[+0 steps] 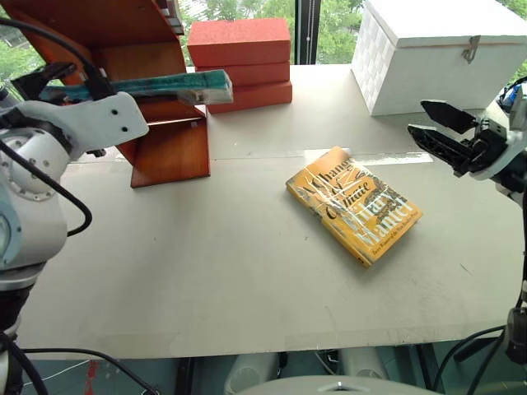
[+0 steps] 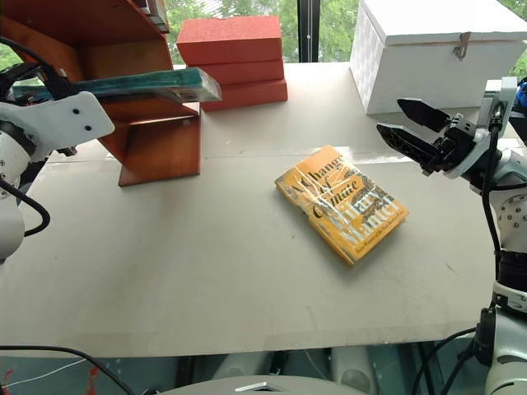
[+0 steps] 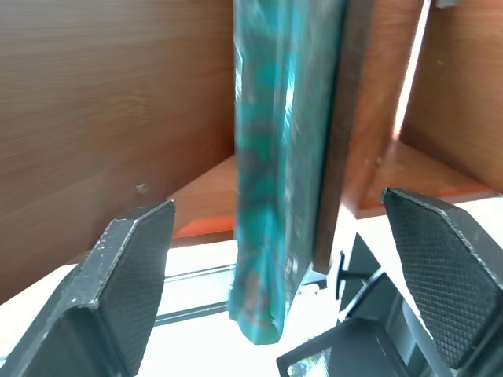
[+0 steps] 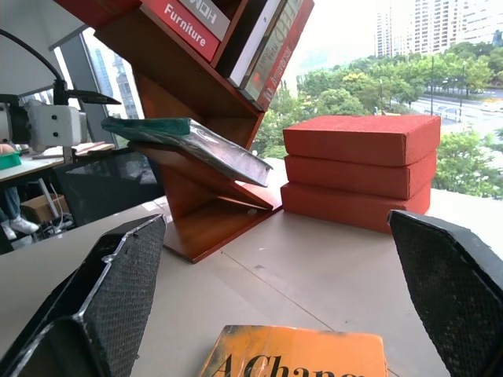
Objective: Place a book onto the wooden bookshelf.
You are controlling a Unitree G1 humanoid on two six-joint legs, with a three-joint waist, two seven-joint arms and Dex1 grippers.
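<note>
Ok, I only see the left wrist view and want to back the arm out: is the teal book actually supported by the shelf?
Observer: It seems so. The book lies along a slanted board of the wooden bookshelf, its far end overhanging toward the red blocks.
Operator: Anything near the right arm?
Observer: The right gripper is open, raised above a yellow book lying on the table.

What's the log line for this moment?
teal book: resting on wooden bookshelf | left tool: open, book between fingers | right tool: open, empty
</note>
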